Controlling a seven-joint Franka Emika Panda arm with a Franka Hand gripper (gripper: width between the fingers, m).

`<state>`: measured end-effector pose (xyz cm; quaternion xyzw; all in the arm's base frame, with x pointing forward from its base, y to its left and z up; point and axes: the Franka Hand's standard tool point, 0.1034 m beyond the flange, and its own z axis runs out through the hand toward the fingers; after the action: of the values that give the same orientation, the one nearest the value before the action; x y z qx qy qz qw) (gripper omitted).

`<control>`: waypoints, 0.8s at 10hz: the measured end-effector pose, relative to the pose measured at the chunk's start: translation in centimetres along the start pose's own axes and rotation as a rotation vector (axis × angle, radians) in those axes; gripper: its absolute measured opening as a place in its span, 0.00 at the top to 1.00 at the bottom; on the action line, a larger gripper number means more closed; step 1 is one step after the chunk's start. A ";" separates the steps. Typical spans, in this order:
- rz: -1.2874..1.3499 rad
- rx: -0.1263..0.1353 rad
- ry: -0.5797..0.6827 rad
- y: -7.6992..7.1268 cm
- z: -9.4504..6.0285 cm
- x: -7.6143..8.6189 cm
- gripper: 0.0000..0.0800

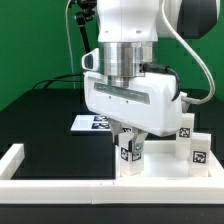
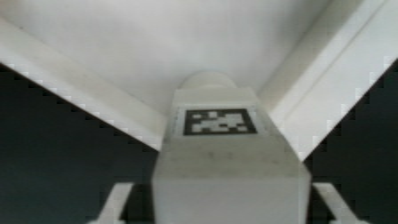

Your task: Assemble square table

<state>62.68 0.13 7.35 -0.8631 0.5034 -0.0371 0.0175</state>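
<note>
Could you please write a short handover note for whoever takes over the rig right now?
Gripper: low over the tabletop, fingers either side of an upright tagged leg; a firm grip cannot be confirmed.
Tabletop: against the low wall, at the exterior view's right.
Two more legs stand on its right-hand corners.
Marker board: behind the arm.
Done: the two right-hand legs seated.
Left: finish screwing in the leg at the gripper; fourth leg not clearly in view.
</note>
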 end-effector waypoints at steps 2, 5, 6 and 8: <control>0.248 -0.001 -0.018 0.3 0.0 0.2 0.64; 0.742 0.014 -0.040 0.4 0.2 -0.2 0.64; 0.884 0.014 -0.037 0.3 0.1 -0.3 0.64; 1.024 0.026 -0.038 0.4 0.2 -0.4 0.64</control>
<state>62.16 0.31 7.14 -0.5059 0.8608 -0.0141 0.0533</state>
